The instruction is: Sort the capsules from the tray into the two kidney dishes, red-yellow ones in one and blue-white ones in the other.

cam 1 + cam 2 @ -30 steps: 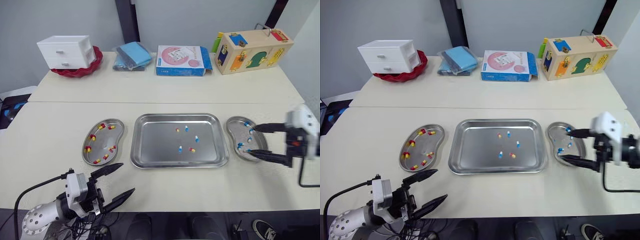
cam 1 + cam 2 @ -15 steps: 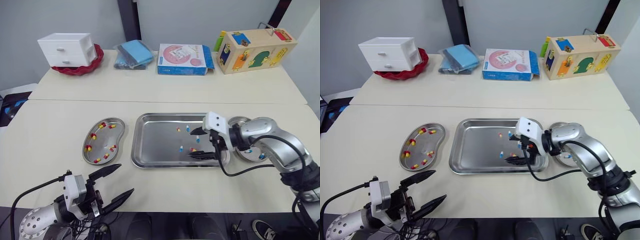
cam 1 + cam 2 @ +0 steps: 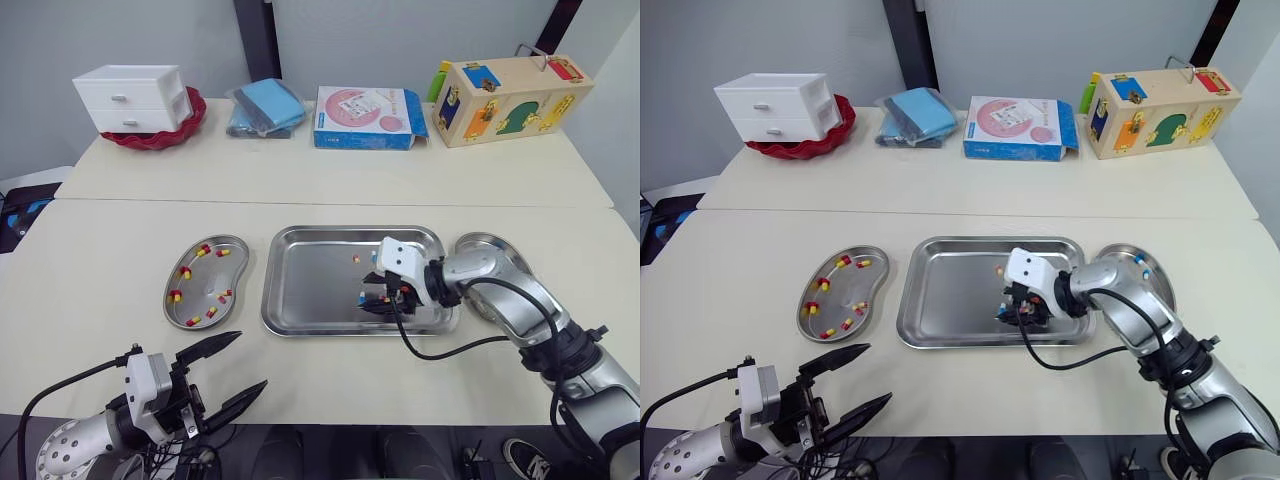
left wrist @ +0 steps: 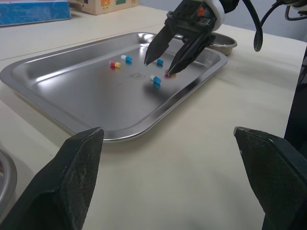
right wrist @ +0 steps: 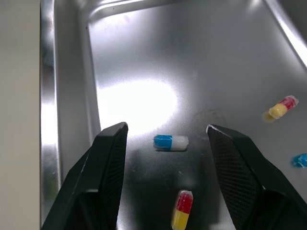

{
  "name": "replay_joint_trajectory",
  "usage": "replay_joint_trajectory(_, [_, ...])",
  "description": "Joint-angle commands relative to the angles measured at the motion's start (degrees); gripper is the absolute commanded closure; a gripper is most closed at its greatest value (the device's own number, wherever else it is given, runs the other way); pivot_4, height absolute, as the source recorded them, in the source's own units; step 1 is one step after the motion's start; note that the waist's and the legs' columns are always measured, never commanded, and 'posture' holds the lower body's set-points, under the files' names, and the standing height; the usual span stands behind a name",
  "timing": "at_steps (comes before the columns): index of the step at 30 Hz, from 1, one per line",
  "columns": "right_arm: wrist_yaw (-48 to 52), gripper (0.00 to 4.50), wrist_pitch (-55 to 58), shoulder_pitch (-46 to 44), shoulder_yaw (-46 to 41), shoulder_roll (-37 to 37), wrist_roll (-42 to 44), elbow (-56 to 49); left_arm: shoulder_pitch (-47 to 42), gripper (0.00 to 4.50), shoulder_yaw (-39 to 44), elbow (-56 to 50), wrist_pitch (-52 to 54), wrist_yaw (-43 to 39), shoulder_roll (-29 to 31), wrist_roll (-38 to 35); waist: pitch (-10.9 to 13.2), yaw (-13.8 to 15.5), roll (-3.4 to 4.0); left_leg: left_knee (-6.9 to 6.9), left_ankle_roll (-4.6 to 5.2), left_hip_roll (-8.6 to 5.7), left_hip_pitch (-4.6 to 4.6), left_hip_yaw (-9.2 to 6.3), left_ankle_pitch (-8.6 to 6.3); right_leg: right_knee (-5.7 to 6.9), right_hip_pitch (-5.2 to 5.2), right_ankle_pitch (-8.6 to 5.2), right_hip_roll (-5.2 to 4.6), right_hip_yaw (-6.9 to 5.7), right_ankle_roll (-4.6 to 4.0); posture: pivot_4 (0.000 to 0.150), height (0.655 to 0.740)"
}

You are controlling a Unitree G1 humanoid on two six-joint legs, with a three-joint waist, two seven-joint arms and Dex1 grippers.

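The right pincer [image 5: 165, 129] is held partly open and low over the right half of the tray [image 3: 300, 270]. Its fingers are set either side of a blue-white capsule [image 5: 171, 142], so that they can be closed on it. Nothing is gripped yet. A red-yellow capsule [image 5: 181, 211] lies just beside that one, so care is judged necessary lest both be caught. A few more capsules are scattered farther in on the tray.

The right dish [image 3: 478, 241], just right of the tray and partly hidden by the arm, holds blue-white capsules. It is presumably where this pick is meant to go. The left dish [image 3: 205, 277], left of the tray, holds red-yellow ones.

The left pincer [image 3: 252, 359] is held wide open and empty, well in front of the tray, out of the way.
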Motion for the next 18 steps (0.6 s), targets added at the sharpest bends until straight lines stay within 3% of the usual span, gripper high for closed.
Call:
replay_joint_trajectory(1, [-0.35,1.64,-0.74,-0.81,-0.36,0.72,-1.14,-0.83,0.27,0.00,1.19,-1.73,-0.38,0.05,0.39,-0.05,0.00,-0.02,0.00,0.00,0.00,0.00,0.00,0.00,0.00,0.00,0.00,0.00,0.00,0.00,0.00,0.150,0.7400])
replay_joint_trajectory(18, [-0.46,1.64,-3.20,0.71,2.04,2.20,-6.10,1.52,-0.44,0.00,1.39,-0.99,-0.11,-0.38,0.86,-0.05,0.00,-0.14,0.00,0.00,0.00,0.00,0.00,0.00,0.00,0.00,0.00,0.00,0.00,0.00,0.00,0.150,0.7400])
